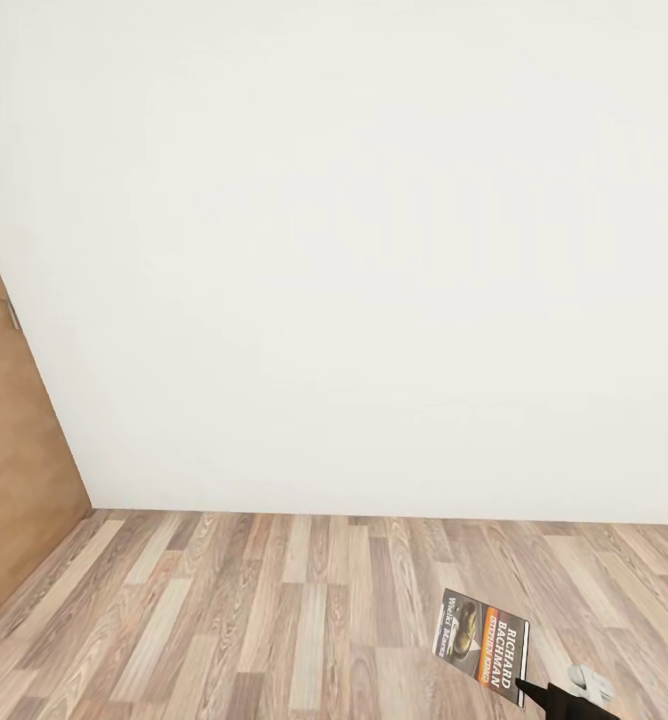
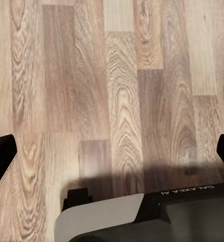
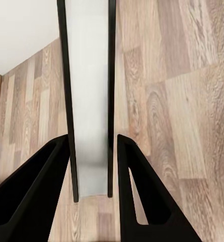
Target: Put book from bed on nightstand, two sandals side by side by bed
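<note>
The book (image 1: 481, 635), dark-covered with an orange band and the words "RICHARD BACHMAN", hangs above the wood floor at the lower right of the head view. My right gripper (image 1: 530, 690) is shut on its lower corner. In the right wrist view the book (image 3: 90, 91) appears edge-on, its grey pages between dark covers, clamped between the two black fingers (image 3: 46, 171) of the right gripper (image 3: 91, 143). The left gripper (image 2: 112, 151) is open, its black fingertips (image 2: 1, 159) far apart over bare planks. The bed, nightstand and sandals are out of view.
A plain white wall (image 1: 354, 250) stands straight ahead and meets the light-brown plank floor (image 1: 224, 620). A brown wooden door (image 1: 14, 450) with a metal handle is at the left. Part of my own base (image 2: 142, 217) lies under the left gripper.
</note>
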Controlling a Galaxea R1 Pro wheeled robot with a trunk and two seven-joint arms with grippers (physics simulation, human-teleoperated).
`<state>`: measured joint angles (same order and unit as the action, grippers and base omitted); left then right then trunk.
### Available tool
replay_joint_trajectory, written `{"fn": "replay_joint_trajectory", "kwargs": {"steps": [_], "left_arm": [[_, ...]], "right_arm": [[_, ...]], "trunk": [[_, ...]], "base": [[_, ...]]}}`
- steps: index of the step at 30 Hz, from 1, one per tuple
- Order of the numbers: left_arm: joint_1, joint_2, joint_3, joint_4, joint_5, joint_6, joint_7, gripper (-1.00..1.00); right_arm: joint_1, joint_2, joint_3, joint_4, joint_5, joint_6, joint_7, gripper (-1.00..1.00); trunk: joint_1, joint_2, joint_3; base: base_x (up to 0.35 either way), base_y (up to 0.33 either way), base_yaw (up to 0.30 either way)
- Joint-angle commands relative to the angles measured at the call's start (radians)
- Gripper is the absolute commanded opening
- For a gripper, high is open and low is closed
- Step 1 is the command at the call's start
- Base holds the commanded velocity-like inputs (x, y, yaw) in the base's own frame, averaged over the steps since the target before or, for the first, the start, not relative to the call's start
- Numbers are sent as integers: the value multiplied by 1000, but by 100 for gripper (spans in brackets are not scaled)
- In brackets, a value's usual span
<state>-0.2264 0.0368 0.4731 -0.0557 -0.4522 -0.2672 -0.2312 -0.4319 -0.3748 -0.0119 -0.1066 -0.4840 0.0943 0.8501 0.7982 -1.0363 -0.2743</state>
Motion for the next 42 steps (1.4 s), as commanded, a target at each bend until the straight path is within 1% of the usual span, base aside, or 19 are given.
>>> {"fn": "replay_joint_trajectory", "kwargs": {"steps": [1,7,16,19,26,42], "left_arm": [[-1,0,9,0,-8,-3,-3,100],[-1,0,8,0,-9,-3,-3,100],[-1,0,7,0,-9,-3,-3,100],[-1,0,7,0,-9,-3,-3,100],[-1,0,7,0,-9,-3,-3,100],[-1,0,7,0,-9,-3,-3,100]], "right_arm": [[-1,0,-6,-1,-8,10,3,-100],[-1,-1,-6,-1,-8,10,5,-100],[-1,-1,-6,-2,-8,10,6,-100],[-1,-1,-6,-2,-8,10,6,-100],[-1,-1,-6,-3,-8,9,6,-100],[-1,-1,-5,-5,-8,9,7,-100]], "trunk": [[1,-1,-1],[1,-1,-1],[1,-1,-7],[1,-1,-8],[1,-1,-9],[1,-1,-9]], "base": [[331,0,0],[331,0,-33],[327,0,-196],[195,0,-125],[167,0,-19],[325,0,0]]}}
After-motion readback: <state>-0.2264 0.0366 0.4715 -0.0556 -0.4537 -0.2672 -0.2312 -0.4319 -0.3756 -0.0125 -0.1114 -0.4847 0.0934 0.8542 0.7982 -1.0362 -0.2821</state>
